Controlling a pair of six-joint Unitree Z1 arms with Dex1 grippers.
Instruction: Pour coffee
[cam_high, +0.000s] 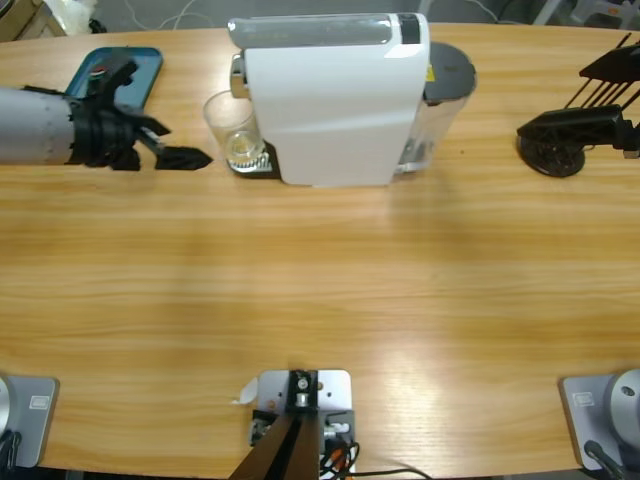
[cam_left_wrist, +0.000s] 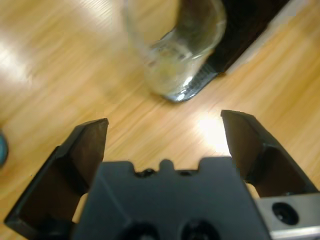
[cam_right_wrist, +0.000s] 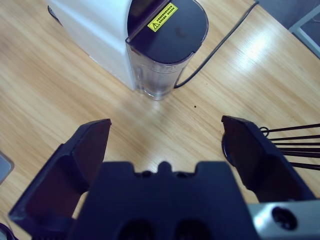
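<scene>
Teal tray (cam_high: 148, 62) far left at the table's back edge, half covered by the left arm. Left gripper (cam_high: 185, 157) next, jaws spread wide with nothing between them, pointed at the glass (cam_high: 232, 130) and still moving, just short of it. Glass standing upright on the dark drip plate (cam_high: 262, 166) under the spout of the white coffee machine (cam_high: 335, 100). No coffee showing in the bottom of that glass, only a pale yellowish tint. Clear water tank (cam_right_wrist: 159, 77) with its dark lid at the machine's back end, cord trailing away beyond it. Black wire stand (cam_high: 580, 125) far right. Right gripper (cam_right_wrist: 165, 145) held high over the tank end of the table (cam_high: 320, 290), jaws wide apart as well, empty.

Looks like the reach for the glass, not yet a grip. Risks from here: closing off-centre and nudging the glass off the drip plate, tipping it against the machine, or a slick wall sliding through the jaws once lifted.

Hard to make out: the spout itself, tucked under the machine's overhang; the tray's contents; no second cup anywhere to pour into; right arm not clearly visible from above.
</scene>
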